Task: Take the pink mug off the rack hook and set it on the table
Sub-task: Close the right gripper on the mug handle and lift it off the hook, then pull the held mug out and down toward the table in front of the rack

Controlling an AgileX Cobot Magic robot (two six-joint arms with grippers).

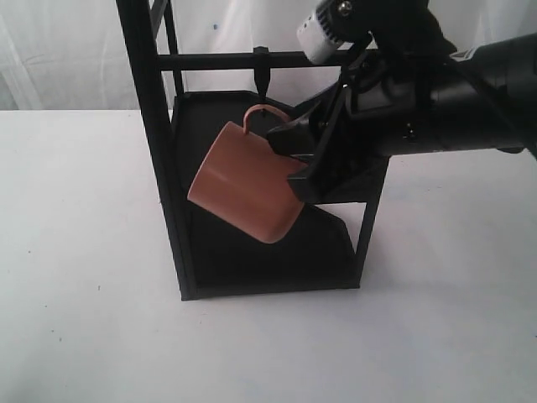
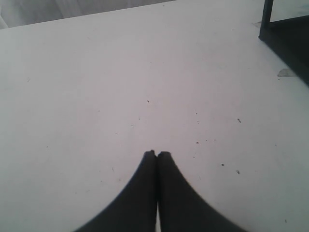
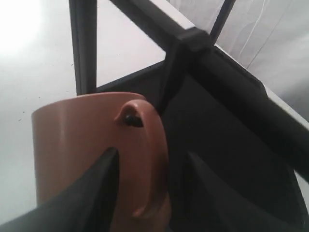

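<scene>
rack (image 1: 159, 168): stands on table (image 1: 84, 294).
pink mug (image 1: 243, 180): hangs tilted from hook (image 1: 263, 84), inside rack.
right gripper (image 3: 152, 154): straddles mug's handle (image 3: 152, 145).
left gripper (image 2: 157, 154): over table, apart from rack.

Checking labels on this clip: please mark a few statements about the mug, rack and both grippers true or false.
1. The pink mug hangs by its handle from the hook on the rack. True.
2. The left gripper is open. False: it is shut, above bare table.
3. The right gripper has its fingers on either side of the mug's handle. True.
4. The mug stands upright on the table. False: it hangs tilted, clear of the table.
</scene>
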